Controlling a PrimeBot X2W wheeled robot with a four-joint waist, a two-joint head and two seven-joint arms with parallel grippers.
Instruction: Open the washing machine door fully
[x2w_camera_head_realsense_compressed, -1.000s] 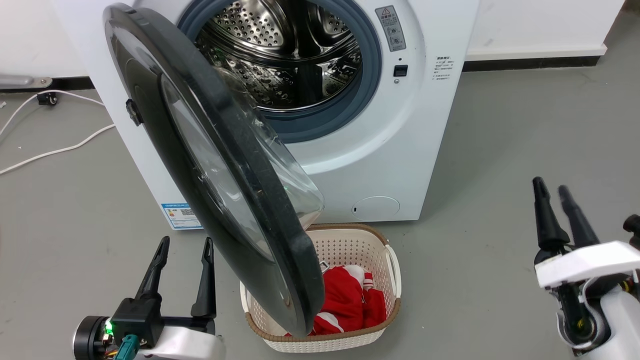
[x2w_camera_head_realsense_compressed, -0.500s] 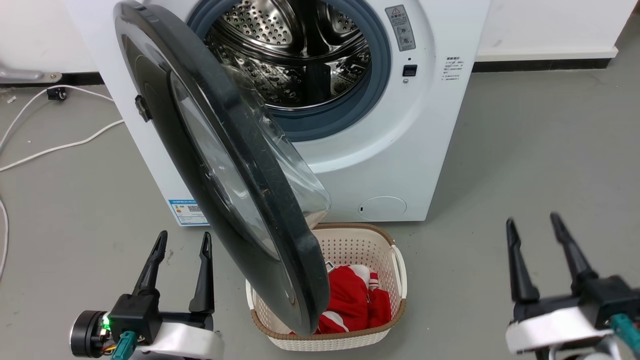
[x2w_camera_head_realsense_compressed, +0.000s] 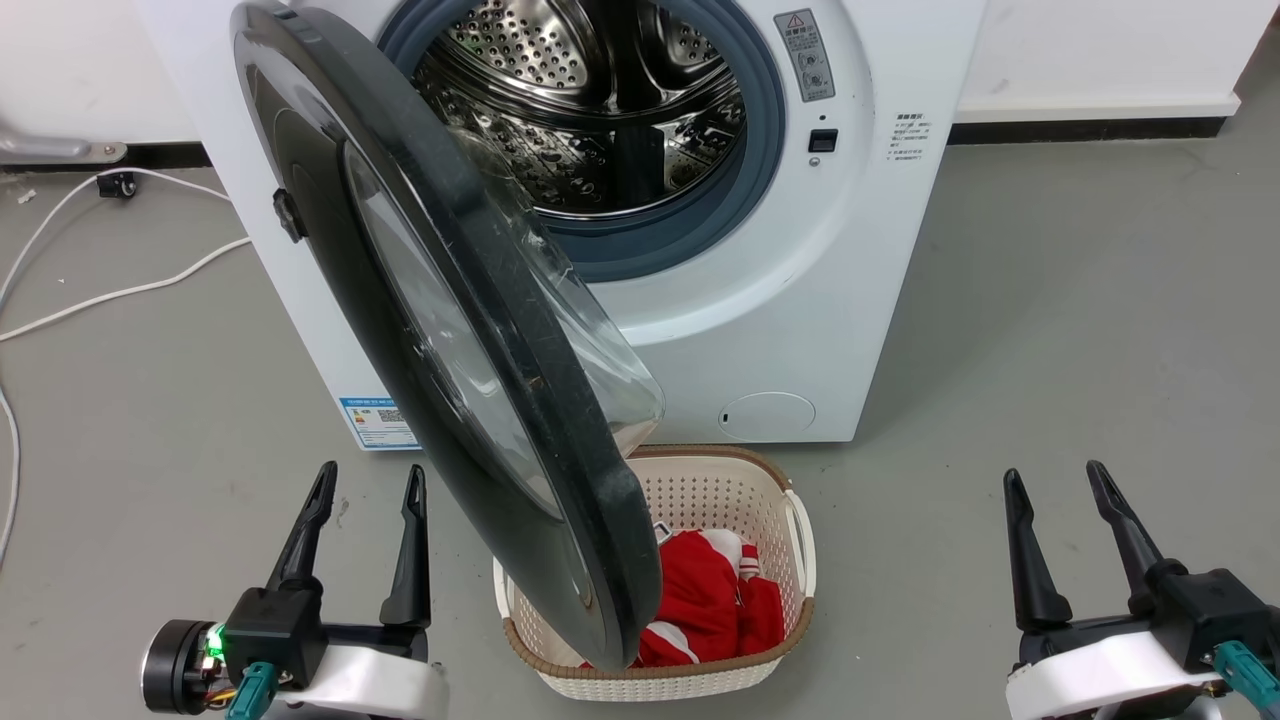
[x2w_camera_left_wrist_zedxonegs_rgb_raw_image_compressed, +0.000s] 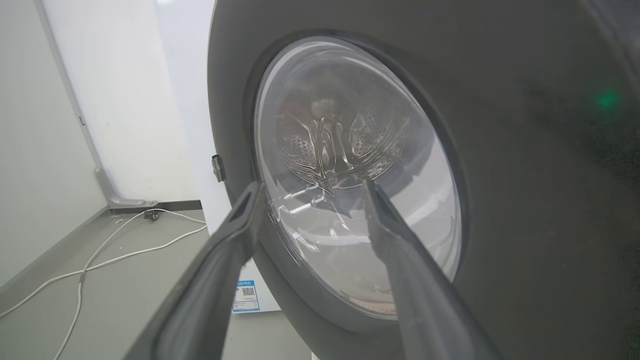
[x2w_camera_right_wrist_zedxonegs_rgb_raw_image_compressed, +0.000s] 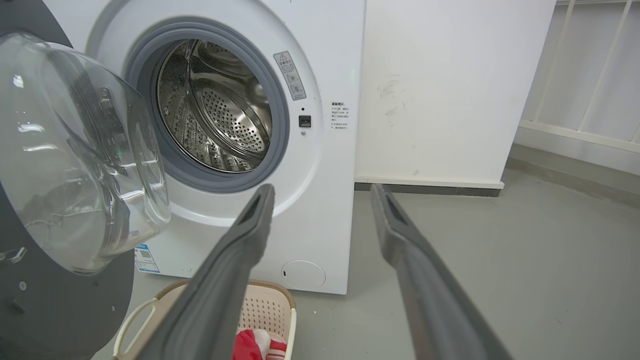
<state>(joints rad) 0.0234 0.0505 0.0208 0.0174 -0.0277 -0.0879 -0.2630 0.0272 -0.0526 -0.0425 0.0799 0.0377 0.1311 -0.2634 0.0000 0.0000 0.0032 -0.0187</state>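
Observation:
The white washing machine (x2w_camera_head_realsense_compressed: 780, 300) stands ahead with its steel drum (x2w_camera_head_realsense_compressed: 600, 100) exposed. The black washing machine door (x2w_camera_head_realsense_compressed: 440, 330) is hinged on the left and swung out toward me, its lower rim over a basket. My left gripper (x2w_camera_head_realsense_compressed: 370, 475) is open at the lower left, just left of the door and apart from it. In the left wrist view the left gripper (x2w_camera_left_wrist_zedxonegs_rgb_raw_image_compressed: 312, 184) faces the door's outer face (x2w_camera_left_wrist_zedxonegs_rgb_raw_image_compressed: 525, 150) and window. My right gripper (x2w_camera_head_realsense_compressed: 1053, 472) is open and empty at the lower right, far from the door. The right wrist view has the right gripper (x2w_camera_right_wrist_zedxonegs_rgb_raw_image_compressed: 322, 187) facing the machine (x2w_camera_right_wrist_zedxonegs_rgb_raw_image_compressed: 325, 200) and the door's glass bowl (x2w_camera_right_wrist_zedxonegs_rgb_raw_image_compressed: 75, 150).
A cream laundry basket (x2w_camera_head_realsense_compressed: 800, 560) with red clothes sits on the floor under the door's lower edge, also in the right wrist view (x2w_camera_right_wrist_zedxonegs_rgb_raw_image_compressed: 292, 325). White cables (x2w_camera_head_realsense_compressed: 120, 295) lie on the grey floor at left. A white railing (x2w_camera_right_wrist_zedxonegs_rgb_raw_image_compressed: 575, 75) stands at the right.
My right gripper has drawn back and down to the lower right, and its fingers now show spread apart. The head camera shifted a little. Door and left gripper are as before.

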